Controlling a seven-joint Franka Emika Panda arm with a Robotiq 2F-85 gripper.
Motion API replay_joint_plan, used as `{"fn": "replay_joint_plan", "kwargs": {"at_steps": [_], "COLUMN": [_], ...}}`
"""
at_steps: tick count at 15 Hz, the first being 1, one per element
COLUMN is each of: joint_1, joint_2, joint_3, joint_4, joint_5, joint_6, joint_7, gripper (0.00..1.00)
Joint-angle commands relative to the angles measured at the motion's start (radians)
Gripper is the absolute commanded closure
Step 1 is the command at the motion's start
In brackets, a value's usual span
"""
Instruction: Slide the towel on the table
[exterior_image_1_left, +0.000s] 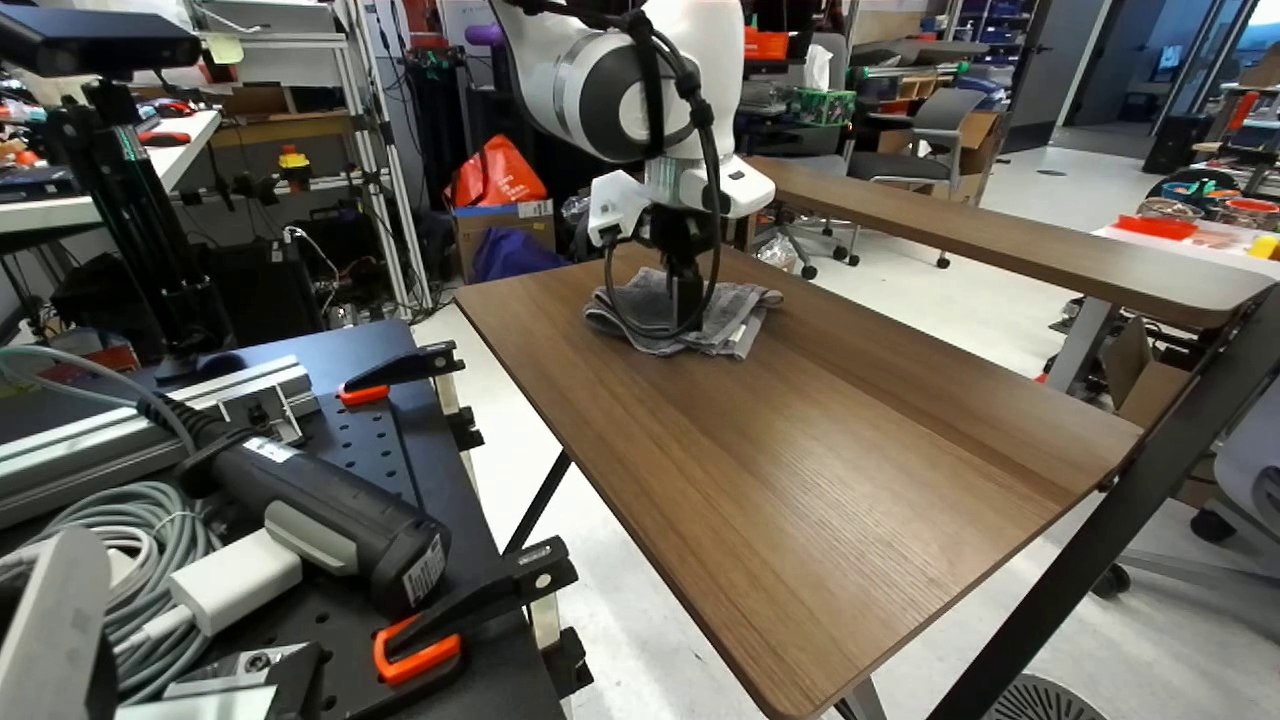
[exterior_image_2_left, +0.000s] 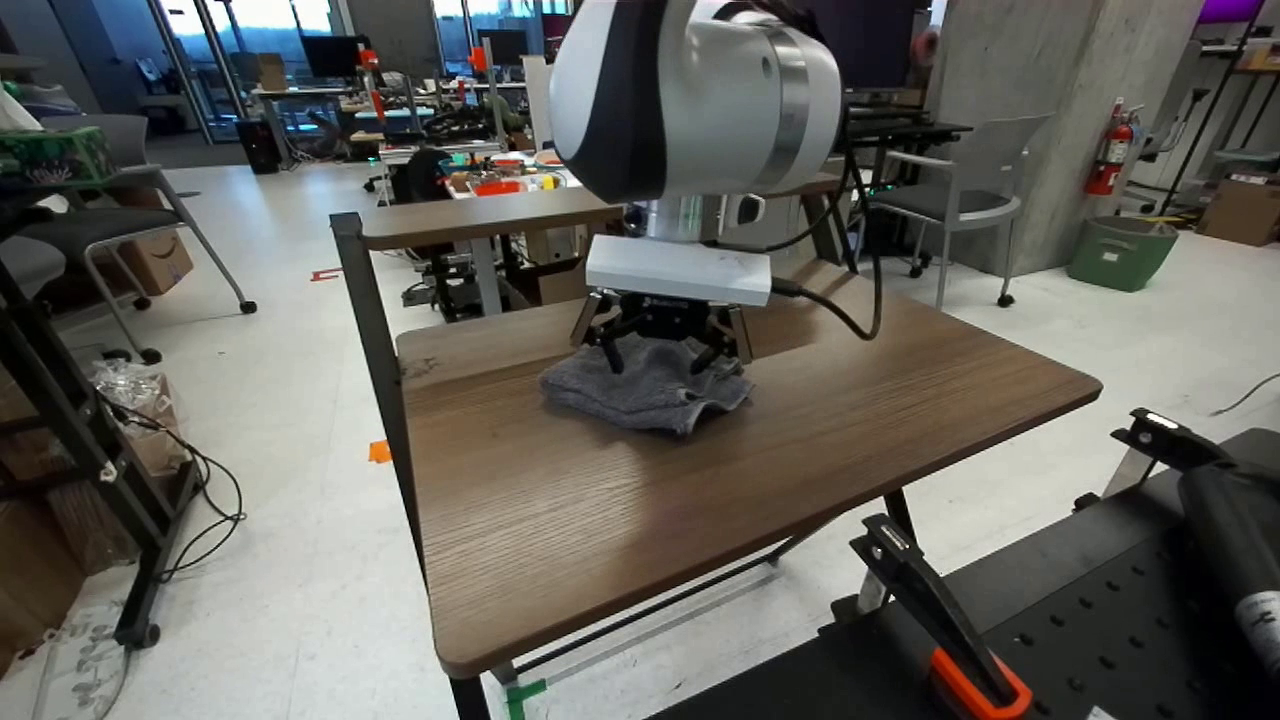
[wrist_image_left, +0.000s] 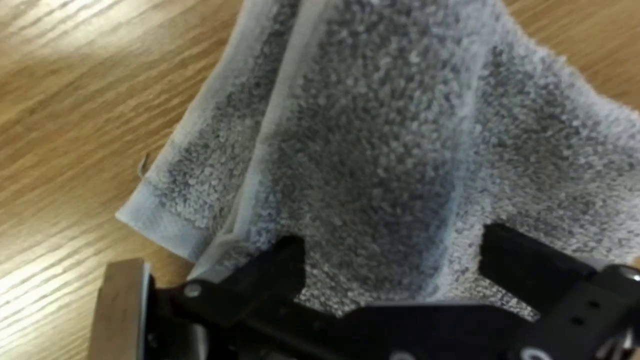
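Nearest in an exterior view, a dark perforated bench (exterior_image_1_left: 375, 455) carries two black-and-orange clamps (exterior_image_1_left: 485, 602), a coil of grey cable (exterior_image_1_left: 150, 502) and a black handheld device (exterior_image_1_left: 320, 497). Past it, across a strip of pale floor (exterior_image_1_left: 495, 410), stands the brown wood-grain worktop (exterior_image_1_left: 760, 480). Toward its far end there, the towel (exterior_image_1_left: 740, 308) rests on the wood, grey, folded and rumpled, with layered edges showing. Over it the jaws stand wide apart, with grey cloth showing between them in the wrist view; whether they press on the towel, I cannot tell. Above them hangs the white arm (exterior_image_2_left: 725, 120). Beyond, in an exterior view, are a raised wooden shelf (exterior_image_2_left: 490, 213), a grey chair (exterior_image_2_left: 945, 203) and a red fire extinguisher (exterior_image_2_left: 1106, 165).
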Motion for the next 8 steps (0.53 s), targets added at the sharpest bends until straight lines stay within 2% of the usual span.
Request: {"fn": "replay_joint_plan", "kwargs": {"at_steps": [1,3,6,7,8], "joint_1": [0.027,0.028,-0.049,-0.001,-0.014], "joint_2": [-0.034,-0.102,-0.189,-0.108,-0.134], "joint_3": [-0.004,0.006,0.083,0.041,0.056], "joint_4": [0.003,-0.045,-0.117,-0.039,-0.06], "joint_5": [-0.024,-0.026,0.0,-0.021,-0.02], "joint_6": [-0.016,-0.025,-0.102,-0.057,-0.079], "joint_7": [0.019,0.003,-0.102,-0.025,-0.045], "gripper": [0.0,0.0,0.0,0.0,0.0]}}
